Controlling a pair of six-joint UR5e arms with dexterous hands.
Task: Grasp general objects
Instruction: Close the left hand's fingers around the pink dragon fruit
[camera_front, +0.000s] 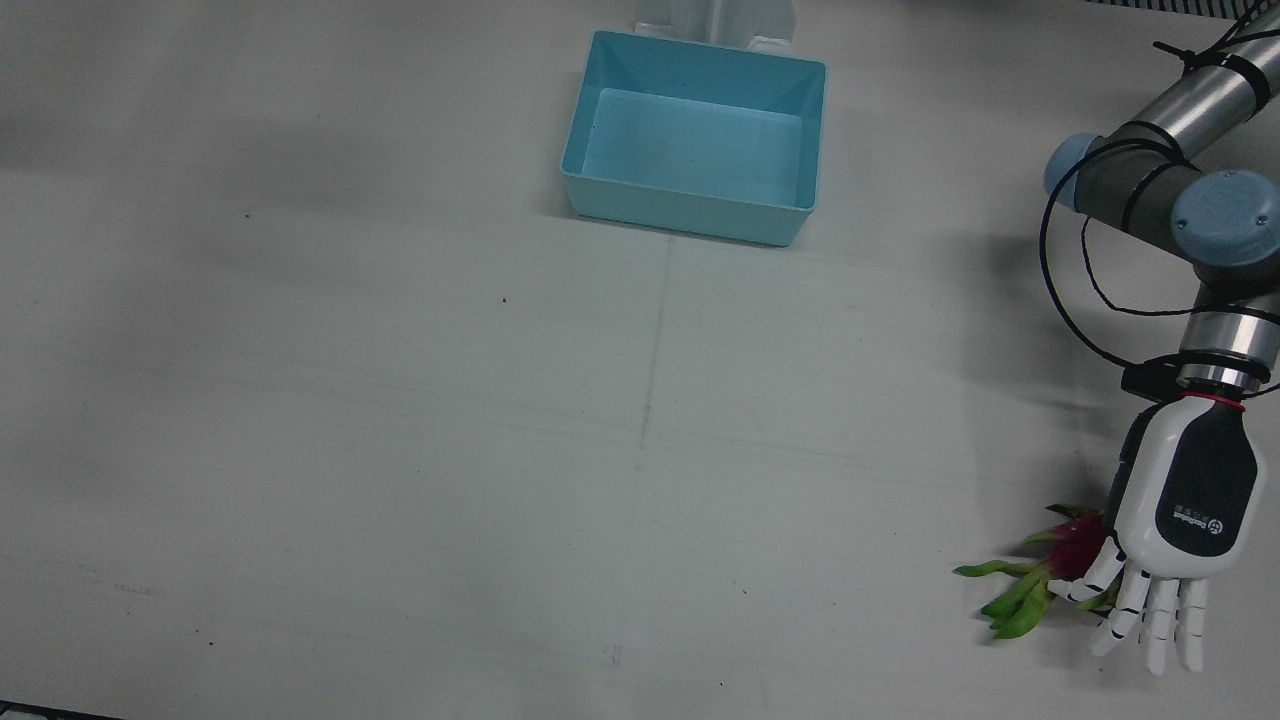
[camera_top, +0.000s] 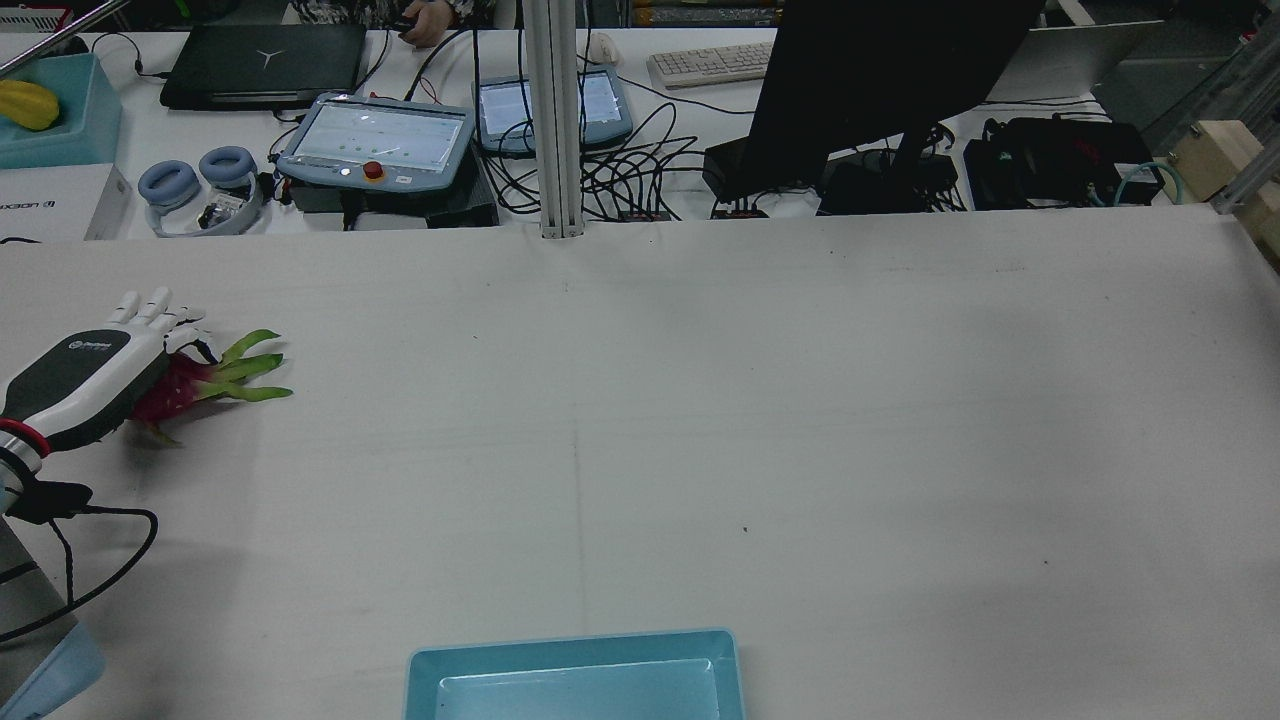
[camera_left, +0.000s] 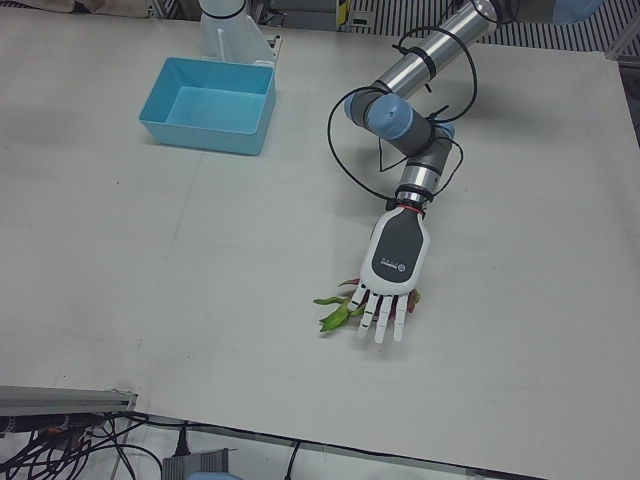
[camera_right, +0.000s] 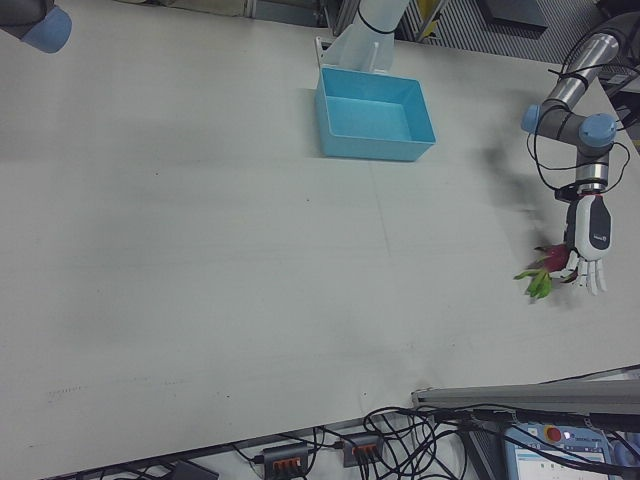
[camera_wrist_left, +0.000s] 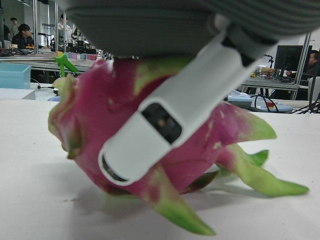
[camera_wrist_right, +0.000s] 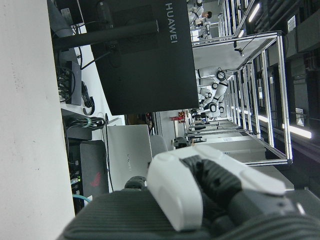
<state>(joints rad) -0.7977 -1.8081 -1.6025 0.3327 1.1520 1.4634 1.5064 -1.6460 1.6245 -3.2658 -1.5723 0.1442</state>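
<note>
A pink dragon fruit with green leafy tips lies on the white table near its front edge, on my left arm's side. My left hand rests palm down on top of it, fingers stretched out flat beyond the fruit. In the left hand view the thumb lies across the fruit, which sits on the table. The rear view shows the same hand over the fruit. My right hand appears only in its own view, away from the table; its pose is unclear.
An empty light-blue bin stands at the table's middle by the pedestals. Beyond the far edge are a monitor, teach pendants, cables and a post. The left arm's elbow reaches over the table.
</note>
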